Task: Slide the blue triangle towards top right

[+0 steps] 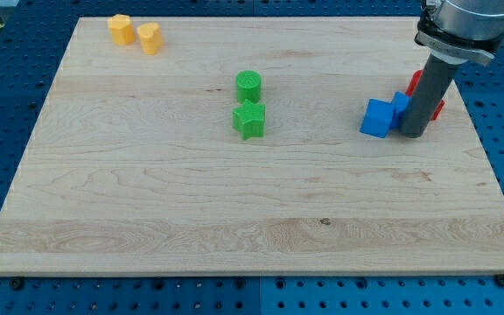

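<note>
My tip point(412, 134) rests on the board at the view's right, its rod rising to the arm at the top right. A blue cube-like block point(375, 119) lies just left of the tip. A second blue block point(401, 104), smaller and partly hidden by the rod, sits between the cube and the rod and touches both; its shape cannot be made out fully. Red block parts show behind the rod, one at its upper left point(416, 82) and one at its right point(438, 108).
A green cylinder point(248, 85) and a green star point(249, 120) stand close together at the middle. Two yellow blocks point(121, 28) point(150, 38) sit at the top left. The wooden board's point(234, 219) right edge runs near the rod.
</note>
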{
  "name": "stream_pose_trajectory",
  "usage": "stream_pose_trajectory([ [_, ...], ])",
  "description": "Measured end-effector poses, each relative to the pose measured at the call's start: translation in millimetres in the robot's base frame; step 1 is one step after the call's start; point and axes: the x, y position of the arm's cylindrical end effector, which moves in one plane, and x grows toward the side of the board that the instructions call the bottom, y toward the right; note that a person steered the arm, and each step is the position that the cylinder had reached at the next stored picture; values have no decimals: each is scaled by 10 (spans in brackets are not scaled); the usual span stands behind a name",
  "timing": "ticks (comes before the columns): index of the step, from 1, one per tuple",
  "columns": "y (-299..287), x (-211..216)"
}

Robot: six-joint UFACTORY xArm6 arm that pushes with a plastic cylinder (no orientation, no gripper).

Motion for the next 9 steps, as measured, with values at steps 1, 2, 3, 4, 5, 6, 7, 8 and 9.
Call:
stream_pose_trajectory([
  [1, -19, -74],
  [2, -62, -246],
  [3, -66, -434],
  [4, -66, -626],
  [5, -73, -724],
  [6, -184, -724],
  [7, -358, -724],
  [8, -409, -724],
  [9, -596, -743],
])
